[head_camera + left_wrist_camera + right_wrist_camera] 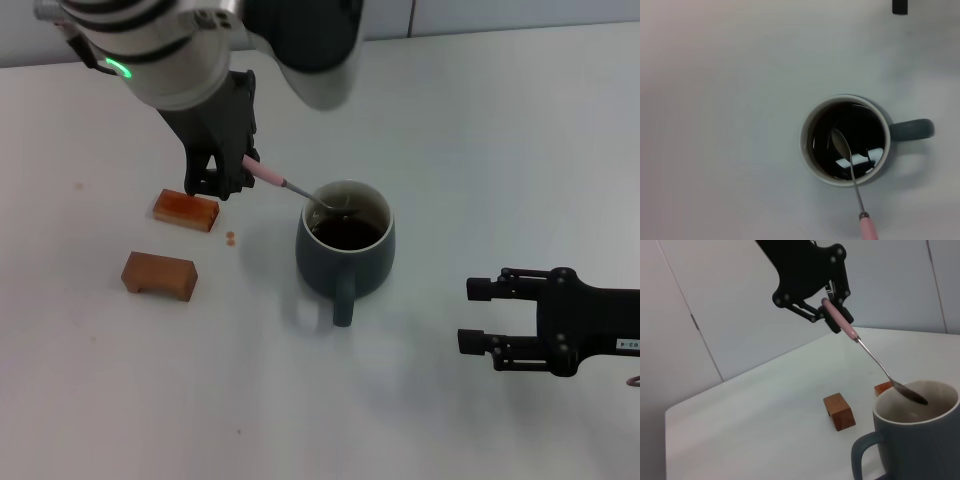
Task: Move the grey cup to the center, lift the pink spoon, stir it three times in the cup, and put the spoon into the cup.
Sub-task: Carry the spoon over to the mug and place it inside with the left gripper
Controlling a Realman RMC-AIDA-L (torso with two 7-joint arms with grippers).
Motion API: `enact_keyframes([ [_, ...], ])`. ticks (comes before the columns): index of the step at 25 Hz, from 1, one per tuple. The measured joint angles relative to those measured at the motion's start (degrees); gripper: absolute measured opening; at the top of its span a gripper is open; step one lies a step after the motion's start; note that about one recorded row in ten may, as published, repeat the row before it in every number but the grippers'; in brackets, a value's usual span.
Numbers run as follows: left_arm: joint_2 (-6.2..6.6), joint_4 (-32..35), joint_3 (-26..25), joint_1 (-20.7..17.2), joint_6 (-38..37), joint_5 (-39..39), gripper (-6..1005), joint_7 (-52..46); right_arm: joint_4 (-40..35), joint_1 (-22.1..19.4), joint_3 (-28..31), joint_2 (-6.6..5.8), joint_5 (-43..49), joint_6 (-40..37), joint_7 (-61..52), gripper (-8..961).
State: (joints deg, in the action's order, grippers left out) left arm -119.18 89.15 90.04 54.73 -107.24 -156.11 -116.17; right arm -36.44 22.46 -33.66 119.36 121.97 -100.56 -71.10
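The grey cup [345, 262] stands mid-table with dark liquid inside and its handle toward the front edge; it also shows in the left wrist view [912, 129] and the right wrist view [910, 450]. My left gripper [226, 182] hovers left of the cup, shut on the pink spoon [265, 174] by its pink handle. The spoon slants down, and its metal bowl [841, 142] sits inside the cup's mouth, just over or at the liquid. The right wrist view shows the spoon [840, 322] held the same way. My right gripper [476, 315] rests open at the front right, apart from the cup.
Two brown blocks lie left of the cup: one [186, 209] just below the left gripper, another [159, 274] nearer the front. Small orange crumbs [231, 237] sit between them and the cup. A pale wall panel backs the table.
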Motion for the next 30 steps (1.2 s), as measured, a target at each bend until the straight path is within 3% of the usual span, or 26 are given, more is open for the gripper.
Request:
enact_keyframes([
  [8, -0.01, -0.05, 8.23, 1.03, 1.73, -2.99, 128, 1.21, 0.04, 0.09, 0.00, 0.00, 0.12, -0.42, -0.07, 725],
  [22, 0.00, -1.29, 13.43, 3.08, 4.01, -4.92, 128, 2.52, 0.14, -0.06, 0.00, 0.05, 0.12, -0.57, -0.09, 725],
  [24, 0.00, -1.45, 17.22, 2.90, 5.58, -6.75, 128, 2.70, 0.14, -0.06, -0.01, 0.06, 0.12, -0.62, -0.09, 726],
  [30, 0.00, -1.66, 20.21, 3.11, 6.66, -7.66, 129, 2.77, 0.40, 0.15, -0.15, 0.09, 0.12, -0.64, -0.09, 726],
])
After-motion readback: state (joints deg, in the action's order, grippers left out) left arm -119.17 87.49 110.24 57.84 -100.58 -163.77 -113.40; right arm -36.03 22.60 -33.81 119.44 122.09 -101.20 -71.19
